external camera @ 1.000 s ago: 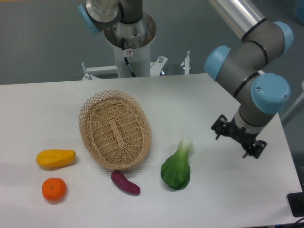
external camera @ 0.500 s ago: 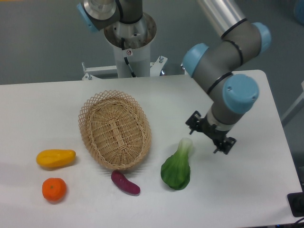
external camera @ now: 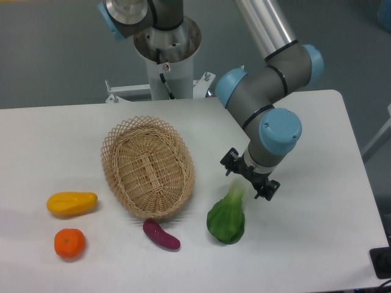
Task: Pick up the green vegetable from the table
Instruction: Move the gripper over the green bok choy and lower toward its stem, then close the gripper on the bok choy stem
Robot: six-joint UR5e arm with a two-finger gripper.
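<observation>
The toy bok choy with glossy dark green leaves and a pale stem (external camera: pixel 227 215) lies on the smooth white table with rounded corners (external camera: pixel 317 244), right of centre and toward the near edge. Its stem end points far, up under the black two-finger gripper (external camera: pixel 249 181), which hangs right over it. The fingers are wide apart. To the left stands an oval woven wicker basket (external camera: pixel 148 166) with an open lattice rim; nothing lies inside. Just near of it is a small purple eggplant-like piece (external camera: pixel 161 235). Far left lie a smooth yellow fruit (external camera: pixel 72 203) and a round orange (external camera: pixel 69 243).
</observation>
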